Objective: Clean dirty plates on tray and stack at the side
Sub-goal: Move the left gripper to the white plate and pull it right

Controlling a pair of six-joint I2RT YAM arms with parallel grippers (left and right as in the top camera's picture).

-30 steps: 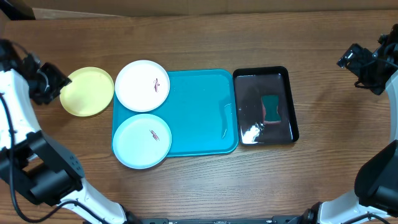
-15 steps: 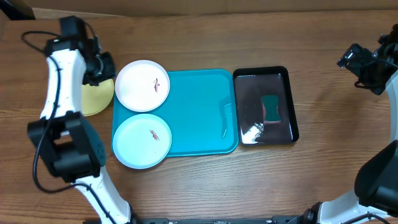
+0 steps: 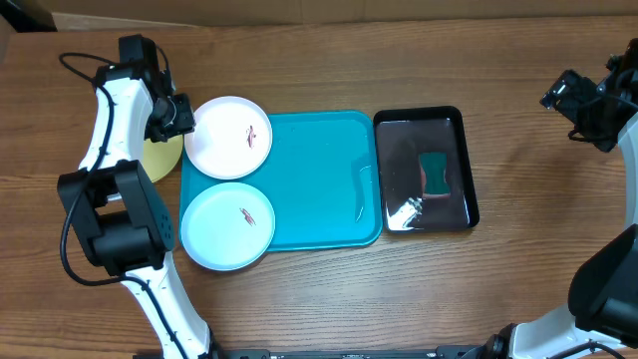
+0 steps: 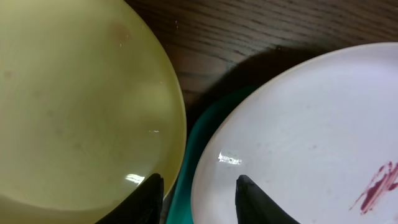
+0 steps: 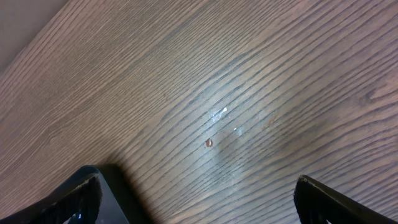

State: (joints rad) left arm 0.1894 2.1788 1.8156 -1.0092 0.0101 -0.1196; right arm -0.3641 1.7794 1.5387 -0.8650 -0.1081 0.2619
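The white plate [image 3: 228, 138] with a red smear lies on the back left of the turquoise tray [image 3: 319, 179]. The pale blue plate [image 3: 227, 225], also smeared, lies on its front left. The lime-green plate [image 3: 158, 160] rests on the table left of the tray, partly hidden by my left arm. My left gripper [image 3: 177, 118] is open at the white plate's left rim. In the left wrist view its fingertips [image 4: 152, 196] straddle the gap between the lime-green plate [image 4: 81, 106] and the white plate [image 4: 298, 137], above a sliver of tray [image 4: 199, 143]. My right gripper [image 3: 570, 98] is open and empty at the far right.
A glossy black tray [image 3: 391, 150] holding a green sponge [image 3: 435, 175] stands right of the turquoise tray. The right wrist view shows bare wood table [image 5: 217, 112] with a few small specks, and a dark edge at lower left.
My left arm has swung from the table's far left, across the lime-green plate, to the white plate's left rim. The plates and my right arm have not moved.
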